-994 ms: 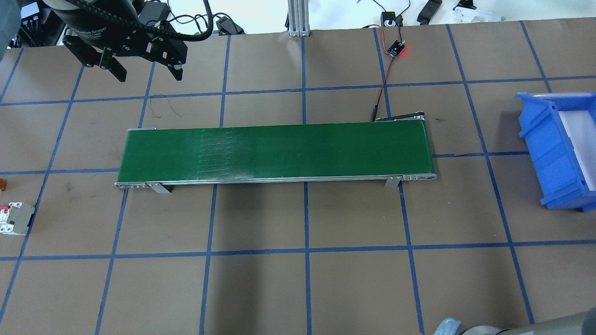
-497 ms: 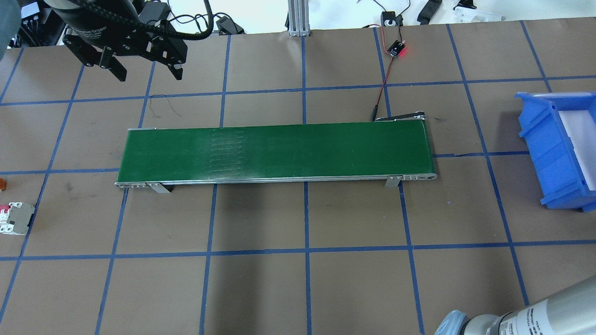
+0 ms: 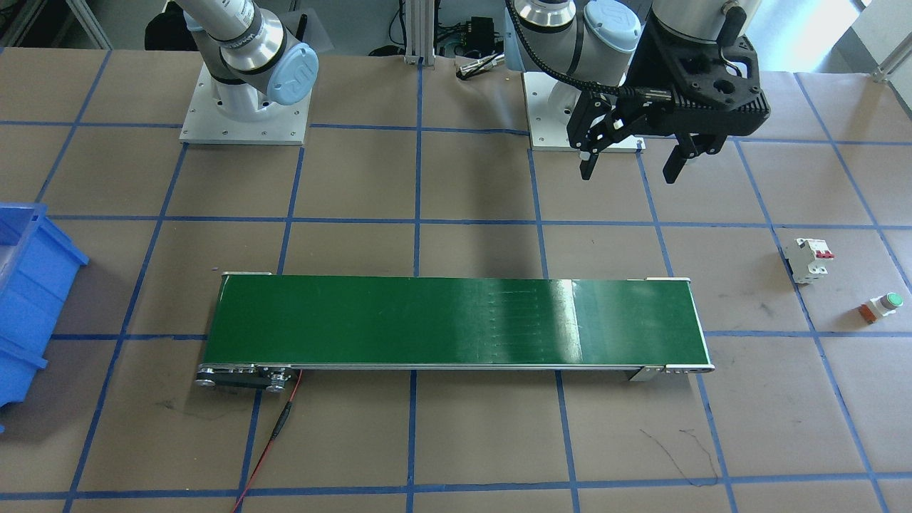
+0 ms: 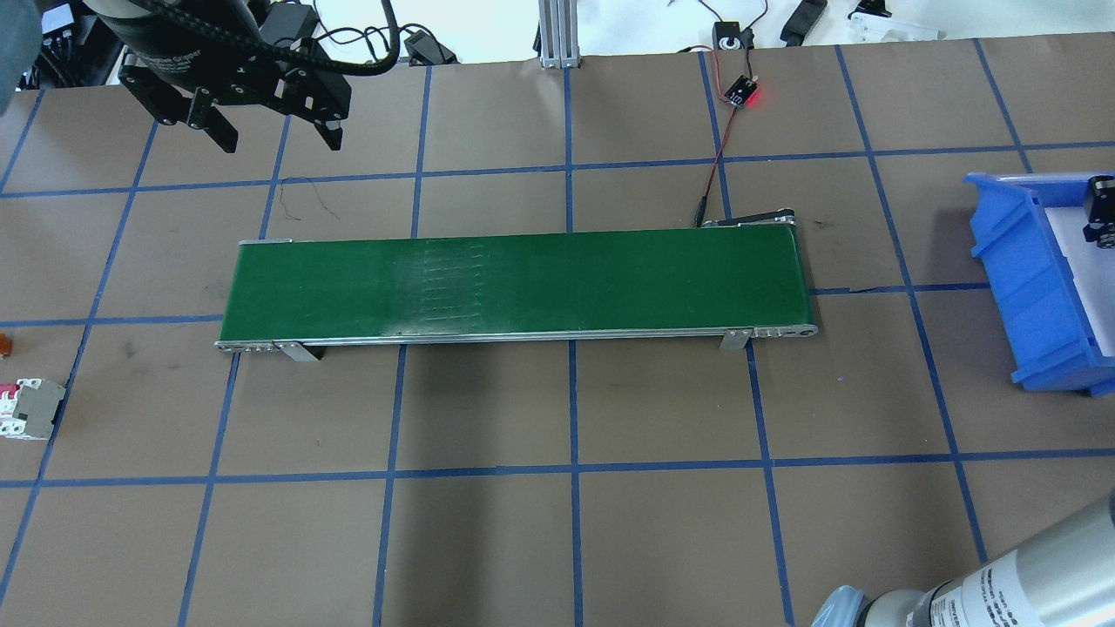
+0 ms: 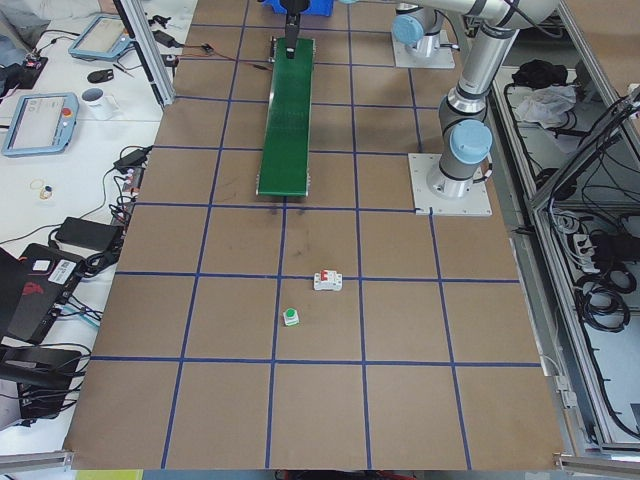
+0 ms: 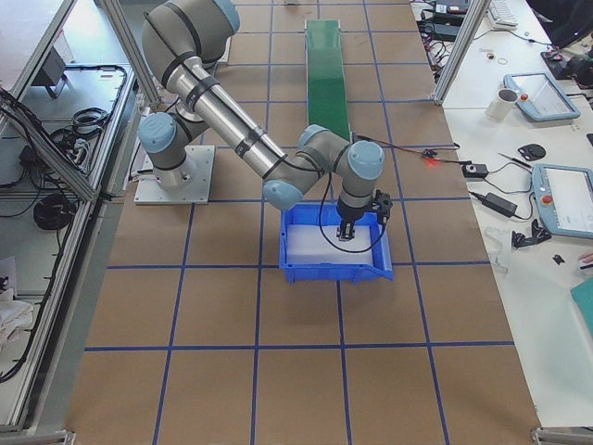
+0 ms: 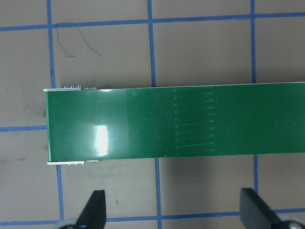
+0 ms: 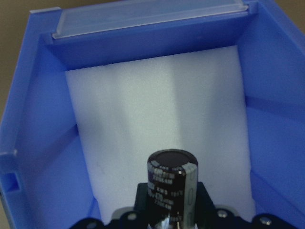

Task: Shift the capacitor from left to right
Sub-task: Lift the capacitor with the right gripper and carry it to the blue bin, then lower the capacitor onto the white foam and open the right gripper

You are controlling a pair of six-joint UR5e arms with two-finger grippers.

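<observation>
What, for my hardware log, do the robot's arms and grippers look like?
Both arms are silver-grey tubes with pale-blue joint caps: left arm, right arm. The left gripper is black, two-fingered, with a black ribbed cable; the right gripper looks black too.

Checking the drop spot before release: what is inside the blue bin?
A white foam liner covers the blue bin's floor, bare where visible. The capacitor, held in the right gripper, hides the liner's near strip.

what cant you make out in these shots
- Capacitor: lower end hidden by the right gripper, wrist view; too small in the right-side view.
- Breaker: cut by overhead's left edge.
- Push-button: only an orange sliver at that edge.
- Bin: far side cut by overhead's right edge.
</observation>
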